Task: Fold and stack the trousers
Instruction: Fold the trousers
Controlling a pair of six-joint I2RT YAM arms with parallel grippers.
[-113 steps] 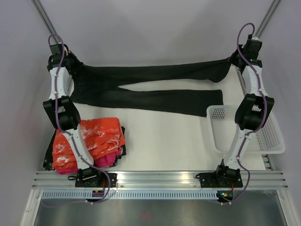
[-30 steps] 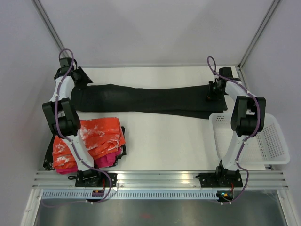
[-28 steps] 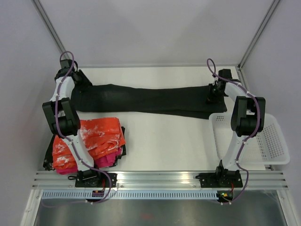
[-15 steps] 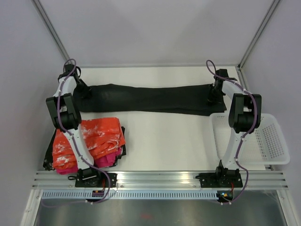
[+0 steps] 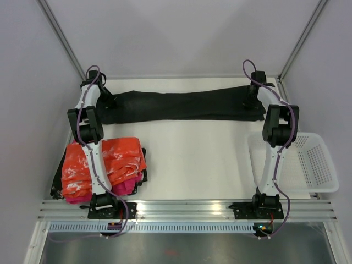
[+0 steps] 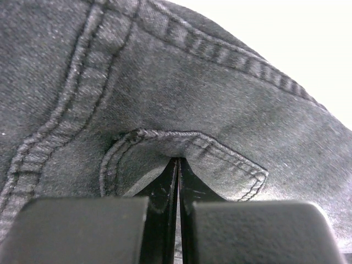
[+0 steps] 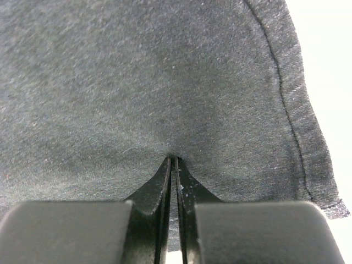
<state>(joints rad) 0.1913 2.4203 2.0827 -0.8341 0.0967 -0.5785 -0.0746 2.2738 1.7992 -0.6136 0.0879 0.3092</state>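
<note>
The black trousers [image 5: 176, 106] lie stretched left to right across the far part of the table, legs laid one over the other in a single long band. My left gripper [image 5: 107, 100] is shut against the waist end; the left wrist view shows stitched seams and a pocket edge of the trousers [image 6: 181, 99] under the fingertips [image 6: 177, 160]. My right gripper [image 5: 253, 100] is shut against the leg-hem end; the right wrist view shows plain black fabric [image 7: 154, 82] flat under the gripper [image 7: 175, 159], with the hem edge at the right.
A folded orange-and-white garment [image 5: 104, 165] lies on a magenta-pink one [image 5: 129, 187] at the front left. A white perforated basket [image 5: 297, 162] stands at the right. Bare white table [image 5: 192, 159] lies between them. Metal frame posts rise at the far corners.
Both grippers have drawn the trousers toward the far edge. The two legs, apart 3.8 s ago, now lie together as one band, and both arms have come down to the table.
</note>
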